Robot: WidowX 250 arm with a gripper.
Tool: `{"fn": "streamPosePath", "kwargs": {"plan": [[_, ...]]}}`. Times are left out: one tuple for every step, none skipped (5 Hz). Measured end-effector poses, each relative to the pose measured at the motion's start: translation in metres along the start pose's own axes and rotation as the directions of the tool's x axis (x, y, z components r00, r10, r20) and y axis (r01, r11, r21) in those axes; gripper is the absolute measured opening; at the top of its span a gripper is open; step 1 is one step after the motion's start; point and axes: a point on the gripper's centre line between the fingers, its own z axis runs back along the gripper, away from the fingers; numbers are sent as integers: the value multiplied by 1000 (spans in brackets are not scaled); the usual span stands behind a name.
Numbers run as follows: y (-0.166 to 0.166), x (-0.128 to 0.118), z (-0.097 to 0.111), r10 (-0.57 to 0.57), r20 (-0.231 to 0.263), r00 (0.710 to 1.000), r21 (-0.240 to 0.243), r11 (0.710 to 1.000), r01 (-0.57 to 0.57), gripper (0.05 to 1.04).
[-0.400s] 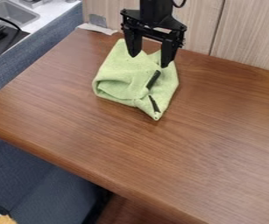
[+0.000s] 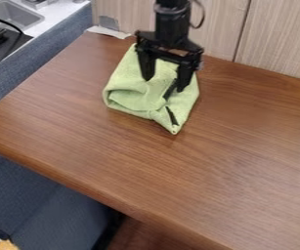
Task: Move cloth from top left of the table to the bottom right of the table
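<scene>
The black gripper (image 2: 164, 84) hangs from the top edge over the upper part of the cloth, its two fingers spread wide apart with green fabric visible between them. Crumpled and light green, the cloth (image 2: 136, 95) lies near the back of the brown table (image 2: 152, 161), left of centre, with black marks on its right side and one corner pointing toward the front. Whether the fingertips touch the fabric I cannot tell.
A pale wood panel wall (image 2: 279, 39) runs behind the table. At its back left corner lies a whitish scrap (image 2: 108, 32). Beyond the left edge are a grey sink (image 2: 15, 14) and a blue-grey padded surface (image 2: 44, 56). Bare tabletop extends right and toward the front.
The gripper has come down lower over the cloth, its fingers still spread. The cloth lies as before.
</scene>
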Motion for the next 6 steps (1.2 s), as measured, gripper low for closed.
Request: {"fn": "streamPosePath", "kwargs": {"plan": [[18, 0, -14, 58, -14, 998, 9, 998, -58, 1001], [25, 2, -30, 88, -10, 996, 23, 996, -88, 1001], [30, 5, -43, 99, -35, 994, 41, 994, -98, 1001], [23, 10, -45, 66, -34, 997, 54, 996, -64, 1001], [13, 5, -46, 44, -47, 998, 48, 998, -41, 1001], [6, -3, -47, 24, -39, 999, 40, 999, -22, 1001]]}}
